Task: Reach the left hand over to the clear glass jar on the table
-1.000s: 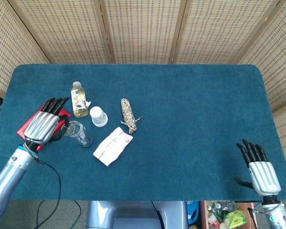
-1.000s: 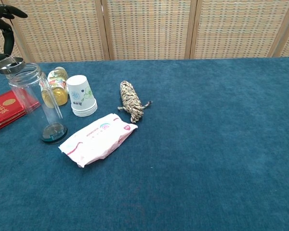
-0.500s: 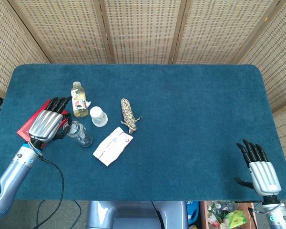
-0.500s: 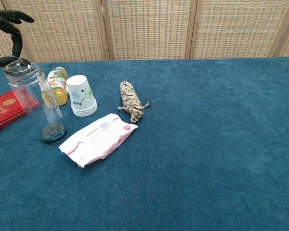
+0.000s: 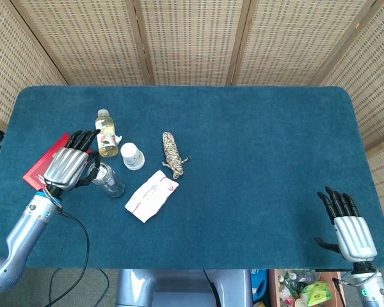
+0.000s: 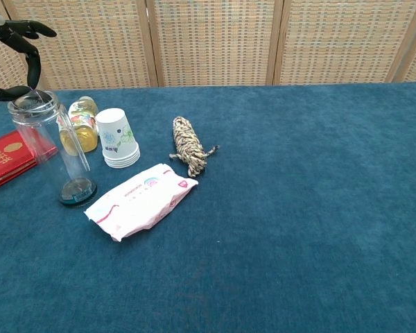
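The clear glass jar (image 6: 52,149) stands upright on the blue table at the left, seen from above as a round rim (image 5: 105,178). My left hand (image 5: 69,166) hovers over the jar's left side with its fingers half open. In the chest view only the dark fingertips (image 6: 24,45) show, right above the jar's mouth. Nothing is held in it. My right hand (image 5: 345,224) hovers open at the table's near right corner, far from the jar.
A red book (image 6: 7,159) lies left of the jar. Behind it are a small bottle of yellow liquid (image 5: 105,133) on its side and a stack of paper cups (image 5: 132,155). A wipes pack (image 5: 152,194) and a rope bundle (image 5: 173,153) lie to its right.
My left hand has moved right, from over the red book to above the jar's mouth. The right hand has stayed still.
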Robot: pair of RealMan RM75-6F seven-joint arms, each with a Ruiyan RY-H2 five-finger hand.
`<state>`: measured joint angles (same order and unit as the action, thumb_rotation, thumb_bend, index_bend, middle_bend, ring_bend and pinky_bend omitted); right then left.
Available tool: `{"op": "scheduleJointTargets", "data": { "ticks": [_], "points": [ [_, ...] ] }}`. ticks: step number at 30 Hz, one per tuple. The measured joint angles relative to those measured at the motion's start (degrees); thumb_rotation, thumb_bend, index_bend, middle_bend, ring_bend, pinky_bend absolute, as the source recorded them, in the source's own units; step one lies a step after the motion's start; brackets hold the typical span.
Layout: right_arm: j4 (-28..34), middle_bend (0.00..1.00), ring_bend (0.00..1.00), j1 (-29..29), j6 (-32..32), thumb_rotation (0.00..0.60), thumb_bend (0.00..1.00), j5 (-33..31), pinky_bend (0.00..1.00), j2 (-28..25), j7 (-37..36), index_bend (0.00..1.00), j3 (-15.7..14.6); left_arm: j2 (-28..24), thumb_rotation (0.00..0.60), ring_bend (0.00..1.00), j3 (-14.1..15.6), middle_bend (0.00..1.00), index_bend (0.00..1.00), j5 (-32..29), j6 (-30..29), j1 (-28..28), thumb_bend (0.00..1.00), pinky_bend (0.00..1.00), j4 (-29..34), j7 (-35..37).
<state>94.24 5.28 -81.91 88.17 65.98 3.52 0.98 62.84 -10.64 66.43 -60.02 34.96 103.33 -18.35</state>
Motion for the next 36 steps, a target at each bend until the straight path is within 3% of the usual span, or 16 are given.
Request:
{"op": "scheduleJointTargets", "data": {
  "ticks": [15, 22, 32, 36],
  "points": [
    [0.0, 0.00, 0.00, 0.0, 0.0, 0.600, 0.00, 0.0, 0.00, 0.0, 0.1, 0.00, 0.0, -0.4, 0.600, 0.00, 1.0, 0.00, 0.58, -1.5, 0.3, 0.2, 0.47, 0.00, 0.2, -1.5],
    [0.0, 0.00, 0.00, 0.0, -0.1, 0.600, 0.00, 0.0, 0.00, 0.0, 0.1, 0.00, 0.0, -0.5, 0.600, 0.00, 1.0, 0.00, 0.42, -2.2, -0.5, 0.2, 0.47, 0.00, 0.4, -2.1],
    [0.1, 0.00, 0.00, 0.0, -0.2, 0.600, 0.00, 0.0, 0.00, 0.0, 0.0, 0.00, 0.0, -0.8, 0.600, 0.00, 0.8, 0.00, 0.32, -3.1, -2.2, 0.0, 0.47, 0.00, 0.7, -3.4],
    [0.0, 0.00, 0.00, -0.1, -0.2, 0.600, 0.00, 0.0, 0.00, 0.0, -0.1, 0.00, 0.0, -1.0, 0.600, 0.00, 0.6, 0.00, 0.23, -3.0, -2.9, -0.3, 0.47, 0.00, 1.1, -2.9]
  ]
}}
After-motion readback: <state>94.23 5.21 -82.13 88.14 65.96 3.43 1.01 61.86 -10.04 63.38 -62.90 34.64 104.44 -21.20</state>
